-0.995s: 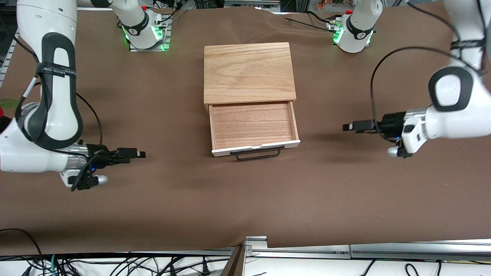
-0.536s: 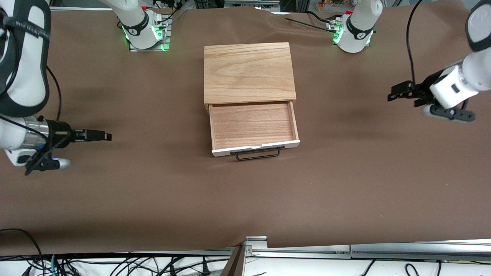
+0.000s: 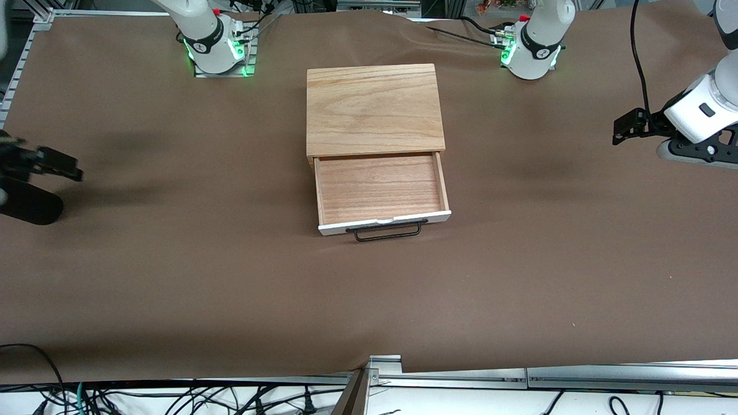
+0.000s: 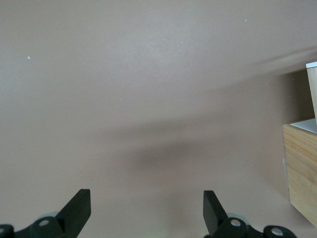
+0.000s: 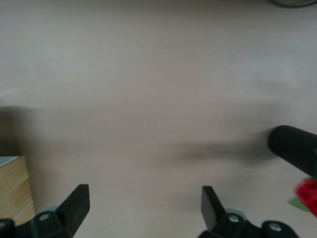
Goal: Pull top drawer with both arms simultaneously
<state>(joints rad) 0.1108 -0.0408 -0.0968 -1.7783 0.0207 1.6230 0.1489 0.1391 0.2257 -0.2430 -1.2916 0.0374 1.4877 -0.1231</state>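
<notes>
Standing pulled out from its cabinet (image 3: 373,106) at mid-bench, the top drawer (image 3: 381,193) shows its reddish-brown wooden tray bare, white front panel and black wire handle (image 3: 387,231) facing the front camera. Light oak cabinet top sits above it, nearer the arm bases. Brown cloth covers the bench (image 3: 230,300). Left pincer (image 3: 625,125) hangs over the cloth at the left arm's end of the bench, well apart from the drawer, holding nothing; in the left wrist view its fingers (image 4: 79,208) stand spread wide with bare cloth between them and a corner of the oak cabinet (image 4: 302,168) at the frame edge. Right pincer (image 3: 55,164) hangs over the cloth at the right arm's end, also well apart from the drawer; right wrist view shows its fingers (image 5: 77,203) spread, nothing between. Same view catches a black cylindrical object (image 5: 293,148) and something red with a green leaf (image 5: 307,196) at the edge; identity unclear. Cables (image 3: 173,397) lie along the bench edge nearest the front camera.
</notes>
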